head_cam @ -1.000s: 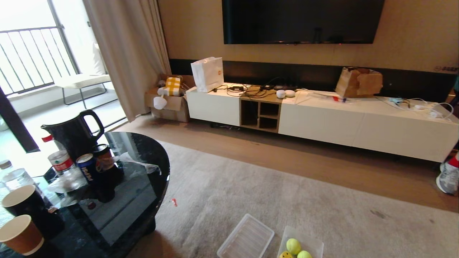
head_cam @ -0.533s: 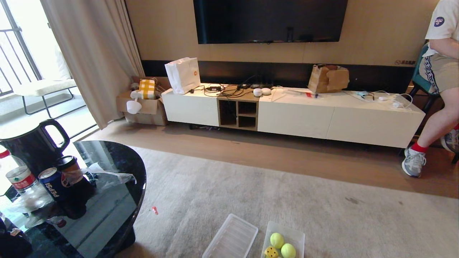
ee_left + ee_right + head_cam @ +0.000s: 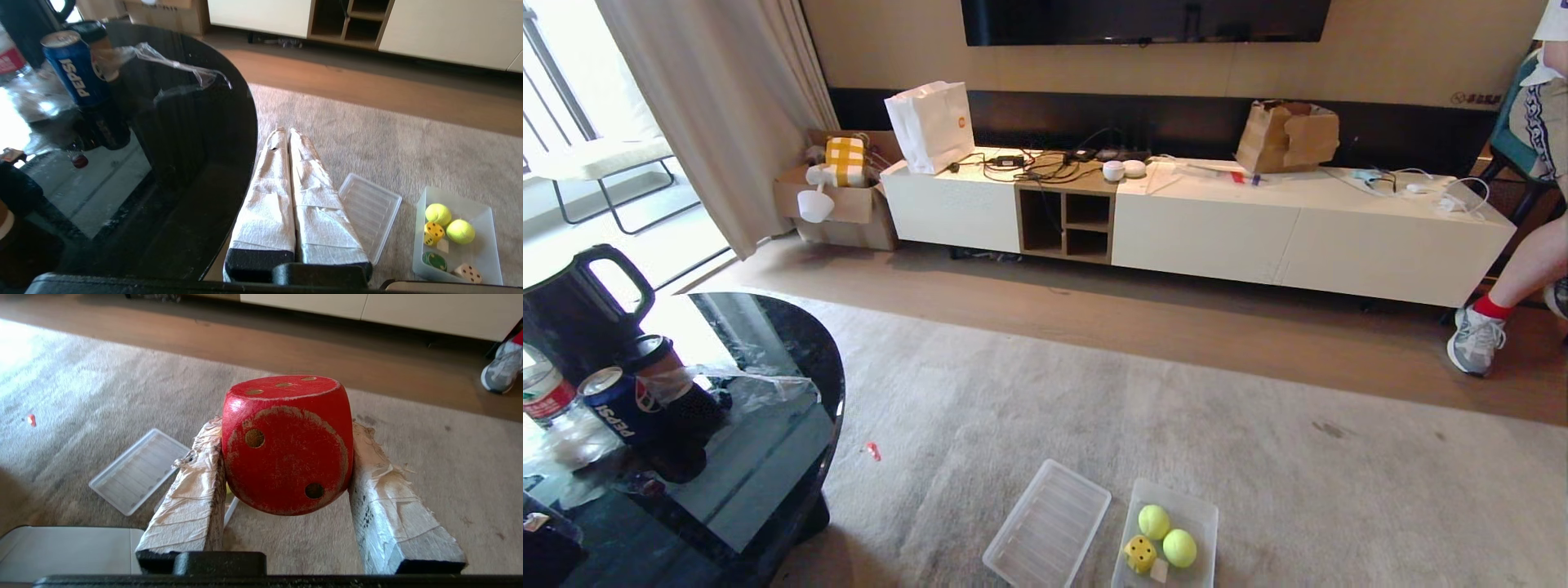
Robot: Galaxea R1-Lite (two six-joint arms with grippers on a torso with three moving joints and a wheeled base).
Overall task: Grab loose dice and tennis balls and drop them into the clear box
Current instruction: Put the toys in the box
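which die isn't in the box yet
The red die, clamped between the right tool's fingers above the carpet. The yellow, green and tan dice already lie in the clear box.

i get strong daylight from the window on the left, blown out there, glaring off the black glass bench; the cabinet bows at the edges, all fairly sharp.
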